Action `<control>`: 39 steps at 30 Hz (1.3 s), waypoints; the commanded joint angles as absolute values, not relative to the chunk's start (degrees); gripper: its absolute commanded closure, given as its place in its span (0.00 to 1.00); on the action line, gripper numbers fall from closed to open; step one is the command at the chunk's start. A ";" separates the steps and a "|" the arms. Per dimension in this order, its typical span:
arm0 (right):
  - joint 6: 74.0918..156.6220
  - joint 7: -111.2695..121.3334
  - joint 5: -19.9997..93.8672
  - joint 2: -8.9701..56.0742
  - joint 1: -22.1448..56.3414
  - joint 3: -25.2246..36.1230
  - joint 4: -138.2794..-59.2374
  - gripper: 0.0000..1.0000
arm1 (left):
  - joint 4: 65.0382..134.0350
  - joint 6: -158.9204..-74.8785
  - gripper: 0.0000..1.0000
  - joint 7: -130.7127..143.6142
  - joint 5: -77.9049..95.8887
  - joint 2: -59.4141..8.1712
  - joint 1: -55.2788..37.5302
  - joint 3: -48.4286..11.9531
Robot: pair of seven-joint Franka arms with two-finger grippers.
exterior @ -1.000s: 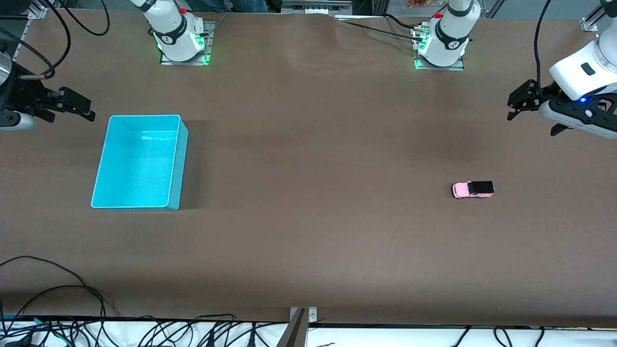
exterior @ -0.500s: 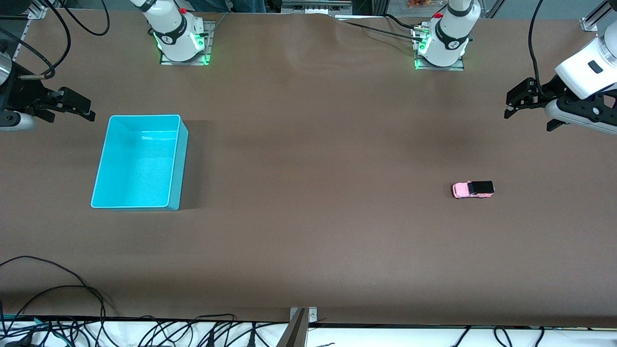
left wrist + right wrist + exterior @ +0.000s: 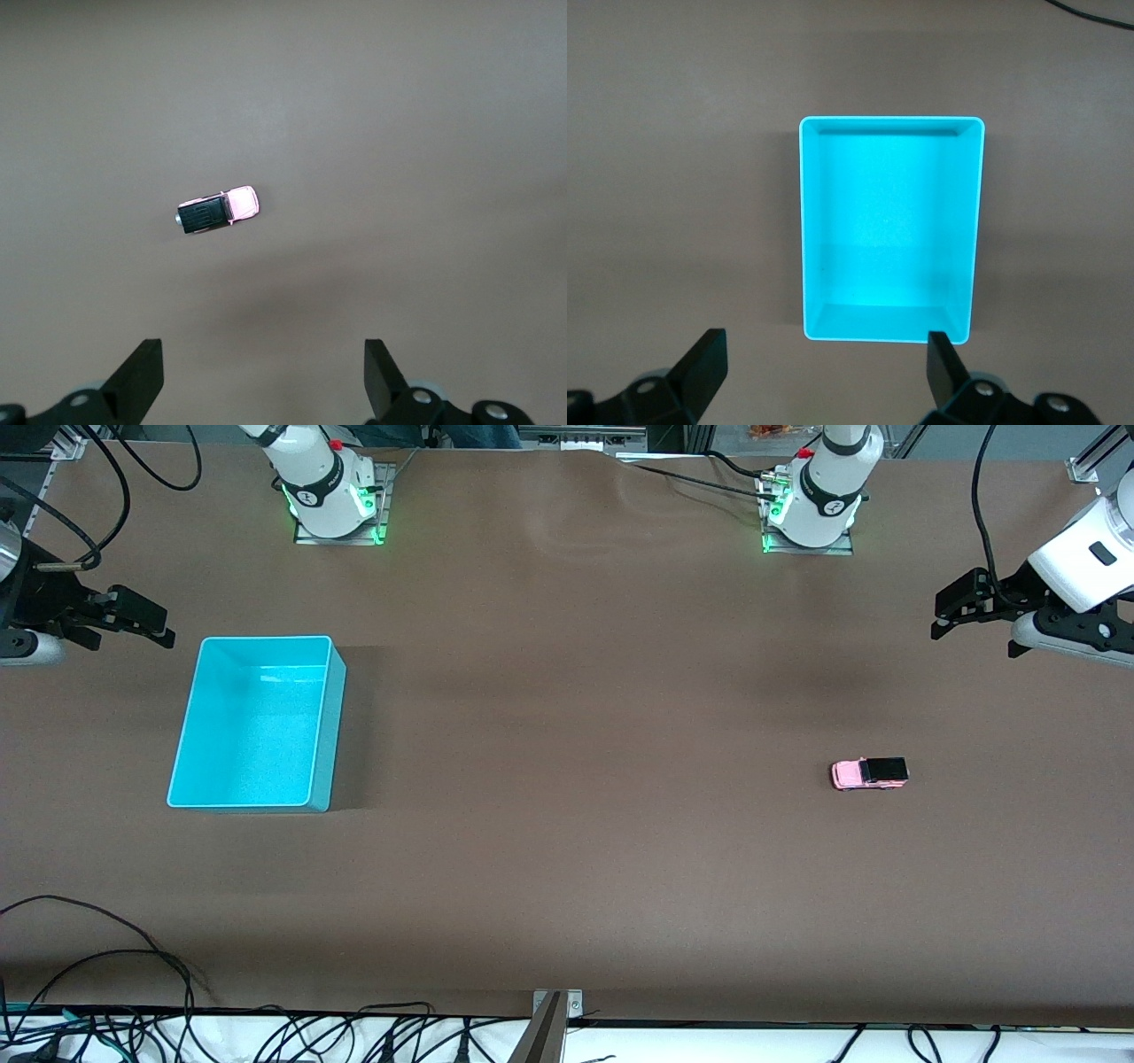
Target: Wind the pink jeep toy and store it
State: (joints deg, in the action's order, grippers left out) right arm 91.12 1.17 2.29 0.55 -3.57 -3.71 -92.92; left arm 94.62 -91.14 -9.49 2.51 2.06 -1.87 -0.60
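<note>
The pink jeep toy [image 3: 869,773], light pink with a black roof, stands alone on the brown table toward the left arm's end; the left wrist view shows it too [image 3: 218,211]. My left gripper [image 3: 946,613] hangs open and empty in the air at that end of the table, well apart from the jeep; its own view shows both fingers spread wide [image 3: 264,376]. My right gripper [image 3: 146,620] is open and empty, held up just past the turquoise bin [image 3: 335,717] at the right arm's end, fingers apart in its wrist view [image 3: 826,367]. The bin [image 3: 970,221] holds nothing.
Both arm bases [image 3: 332,491] [image 3: 815,500] stand on plates along the table edge farthest from the front camera. Loose black cables [image 3: 106,965] lie at the edge nearest that camera, beside a small metal bracket [image 3: 556,1005]. Bare brown tabletop stretches between bin and jeep.
The left arm's wrist has turned a little, and its gripper has shifted slightly. Right arm, jeep and bin have not moved.
</note>
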 commanded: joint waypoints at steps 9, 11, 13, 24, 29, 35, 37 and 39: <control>90.88 1.84 1.93 0.79 -3.78 -3.78 -91.93 0.00 | 94.66 -91.05 0.00 -9.32 3.34 2.73 -1.85 0.35; 90.88 1.76 1.93 0.79 -3.78 -3.78 -91.93 0.00 | 94.75 -91.23 0.00 -9.23 3.08 2.72 -1.93 0.35; 90.88 1.76 1.93 0.79 -3.78 -3.78 -91.93 0.00 | 94.83 -91.23 0.00 -9.40 2.55 2.81 -1.85 0.35; 90.79 1.76 1.93 0.79 -3.78 -3.78 -91.93 0.00 | 94.92 -91.05 0.00 -10.11 1.58 3.08 -1.85 0.44; 90.79 1.85 1.93 0.88 -3.78 -3.78 -91.93 0.00 | 95.10 -90.97 0.00 -10.11 1.58 3.08 -1.76 0.53; 90.79 1.85 1.93 0.79 -3.78 -3.78 -91.93 0.00 | 95.01 -91.05 0.00 -10.11 1.58 2.81 -1.76 0.62; 90.79 1.85 1.93 0.79 -3.78 -3.78 -91.93 0.00 | 95.01 -91.05 0.00 -10.11 1.67 2.72 -1.76 0.62; 90.79 1.85 1.93 0.79 -3.78 -3.78 -91.93 0.00 | 95.01 -91.14 0.00 -10.11 1.58 2.73 -1.84 0.62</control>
